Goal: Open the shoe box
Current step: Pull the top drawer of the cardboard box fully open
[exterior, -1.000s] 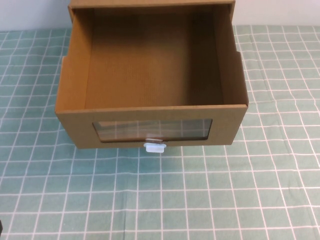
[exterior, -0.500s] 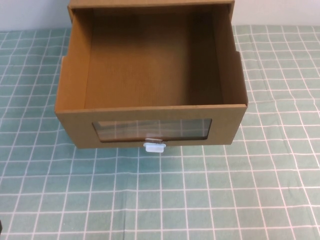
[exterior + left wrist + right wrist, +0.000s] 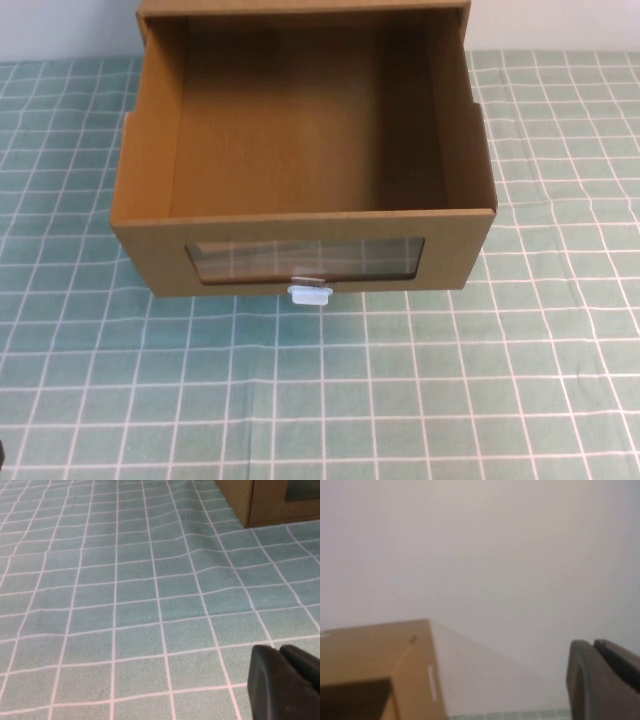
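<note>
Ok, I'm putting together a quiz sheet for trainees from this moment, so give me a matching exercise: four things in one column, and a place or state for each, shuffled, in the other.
Things
1. drawer
2. pull tab
3. left gripper
4. right gripper

Place or state
A. shut, low over the green cloth, apart from the shoe box
B. white, at the lower edge of the drawer's front
C. shut, facing the pale wall beside the shoe box's corner
D. pulled out, empty inside

Pairs: 1-D, 2-B, 3-A, 4-C
</note>
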Robot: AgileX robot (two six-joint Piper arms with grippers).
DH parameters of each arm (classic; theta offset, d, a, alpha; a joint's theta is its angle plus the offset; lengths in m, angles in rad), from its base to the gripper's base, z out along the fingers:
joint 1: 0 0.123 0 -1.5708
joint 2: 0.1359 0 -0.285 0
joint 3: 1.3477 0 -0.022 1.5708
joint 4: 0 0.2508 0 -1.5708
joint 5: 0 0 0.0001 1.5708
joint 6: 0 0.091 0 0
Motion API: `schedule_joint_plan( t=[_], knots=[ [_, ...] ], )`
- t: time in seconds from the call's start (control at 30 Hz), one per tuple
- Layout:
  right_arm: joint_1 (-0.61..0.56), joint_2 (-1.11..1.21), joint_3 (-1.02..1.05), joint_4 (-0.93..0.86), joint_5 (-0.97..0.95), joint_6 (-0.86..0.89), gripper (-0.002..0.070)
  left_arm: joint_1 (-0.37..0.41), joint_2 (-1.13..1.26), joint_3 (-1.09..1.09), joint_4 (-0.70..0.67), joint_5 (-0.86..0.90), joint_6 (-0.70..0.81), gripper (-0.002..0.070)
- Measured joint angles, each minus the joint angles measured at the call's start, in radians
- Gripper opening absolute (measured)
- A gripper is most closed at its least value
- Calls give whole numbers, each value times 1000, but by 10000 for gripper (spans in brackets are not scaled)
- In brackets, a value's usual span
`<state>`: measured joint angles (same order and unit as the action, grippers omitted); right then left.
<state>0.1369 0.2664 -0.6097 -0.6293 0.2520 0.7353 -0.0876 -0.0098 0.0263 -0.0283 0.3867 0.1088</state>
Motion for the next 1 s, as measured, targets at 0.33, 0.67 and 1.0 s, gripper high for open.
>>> schedule_joint_plan(
  t=[0.33,0.67,1.0],
  knots=[
    [-44,0,151,763,-80,-835,-13,0,0,0,2,0,1,-5],
    [-84,16,348,859,-78,-929,-13,0,-2,0,2,0,1,-5],
    [-116,-197,610,875,-74,-933,-14,0,-2,0,2,0,1,-5]
  ],
)
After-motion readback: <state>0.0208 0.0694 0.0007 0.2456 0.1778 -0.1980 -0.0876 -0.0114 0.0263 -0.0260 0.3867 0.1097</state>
